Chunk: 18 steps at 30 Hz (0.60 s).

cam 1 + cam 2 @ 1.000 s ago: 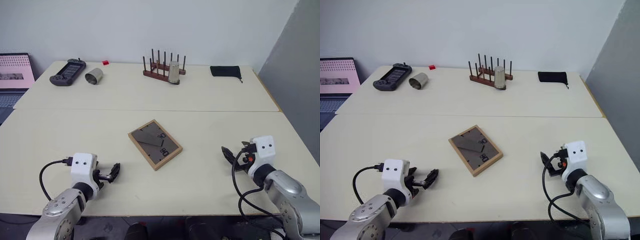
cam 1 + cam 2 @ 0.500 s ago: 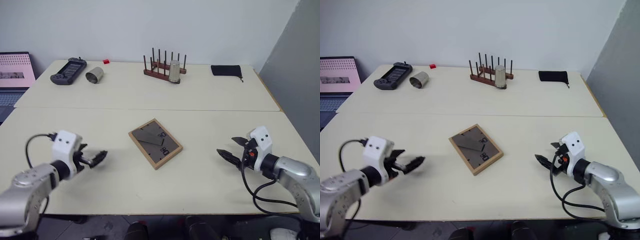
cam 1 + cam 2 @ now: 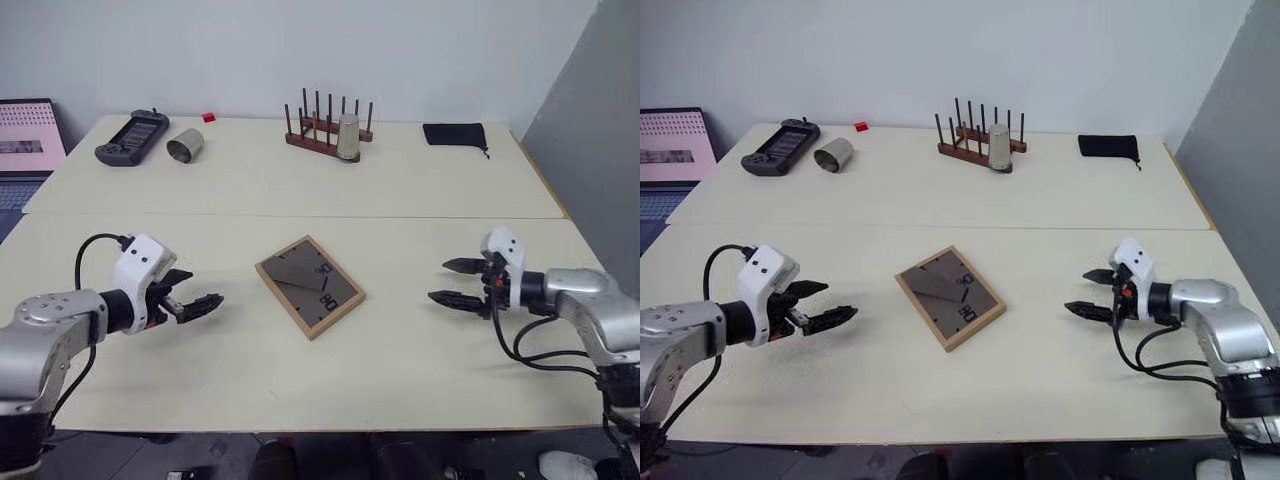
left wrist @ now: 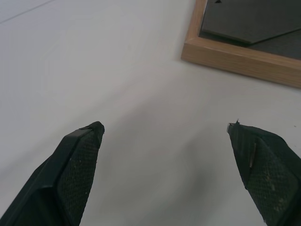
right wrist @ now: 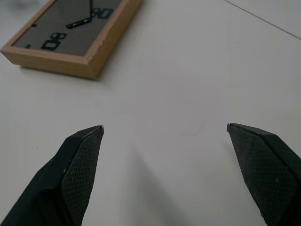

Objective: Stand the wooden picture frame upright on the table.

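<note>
The wooden picture frame (image 3: 309, 286) lies flat in the middle of the cream table (image 3: 300, 190), light wood border around a dark grey panel with black numerals. My left gripper (image 3: 198, 297) hovers open to the frame's left, a short gap away, fingers pointing at it. In the left wrist view the frame's corner (image 4: 244, 37) shows beyond the open fingers. My right gripper (image 3: 452, 282) is open at the frame's right, farther off, pointing toward it. The right wrist view has the frame (image 5: 70, 33) ahead of its spread fingertips.
At the table's far edge stand a dark brown peg rack (image 3: 322, 132) with a metal cup (image 3: 347, 137), a metal can on its side (image 3: 185, 146), a black handheld controller (image 3: 132, 136), a small red block (image 3: 208, 117) and a black pouch (image 3: 454, 135). A laptop (image 3: 28, 140) sits far left.
Both arms have swung inward: the left gripper rose and now points right at the frame, the right gripper turned left toward it. Both stayed open. The frame has not moved.
</note>
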### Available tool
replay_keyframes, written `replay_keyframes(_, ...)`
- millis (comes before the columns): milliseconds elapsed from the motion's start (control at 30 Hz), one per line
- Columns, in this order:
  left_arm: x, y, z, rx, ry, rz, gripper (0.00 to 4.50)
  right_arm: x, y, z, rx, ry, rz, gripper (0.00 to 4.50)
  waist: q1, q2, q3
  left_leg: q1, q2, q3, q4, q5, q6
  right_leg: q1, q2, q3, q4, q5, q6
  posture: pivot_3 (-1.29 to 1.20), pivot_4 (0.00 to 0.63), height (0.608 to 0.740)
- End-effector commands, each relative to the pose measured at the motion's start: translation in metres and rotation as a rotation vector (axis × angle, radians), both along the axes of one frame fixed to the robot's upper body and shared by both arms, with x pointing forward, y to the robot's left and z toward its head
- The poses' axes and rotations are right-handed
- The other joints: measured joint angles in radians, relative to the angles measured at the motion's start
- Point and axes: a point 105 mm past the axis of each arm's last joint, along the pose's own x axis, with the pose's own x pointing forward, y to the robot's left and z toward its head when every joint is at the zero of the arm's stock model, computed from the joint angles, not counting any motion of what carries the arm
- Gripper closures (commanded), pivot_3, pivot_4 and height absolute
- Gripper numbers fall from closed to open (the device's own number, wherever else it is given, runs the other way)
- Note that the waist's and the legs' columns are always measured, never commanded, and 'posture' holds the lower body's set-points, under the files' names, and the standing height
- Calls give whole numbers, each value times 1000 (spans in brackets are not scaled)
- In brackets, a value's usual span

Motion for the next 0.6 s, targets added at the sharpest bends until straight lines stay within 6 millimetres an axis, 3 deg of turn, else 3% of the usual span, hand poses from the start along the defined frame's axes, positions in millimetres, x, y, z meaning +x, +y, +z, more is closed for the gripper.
replay_keyframes(33,14,-7,9,5,-57,-49,369,9,23,2,10,-48,62,404,1,0,0,0,0,0,0,0,0,0,0,0,0,0,0,0,150,740)
replay_keyframes(433,34,-39,-9,29,-65,-191,3008,46,74,-23,-131,-200,103,3308,1,0,0,0,0,0,1,0,-1,0,0,-1,4,0,0,0,150,740)
replay_keyframes(600,36,-57,-19,32,-49,-258,4028,41,94,-25,-93,-204,158,4412,2,0,0,0,0,0,2,0,-1,0,0,-1,8,0,-1,0,150,740)
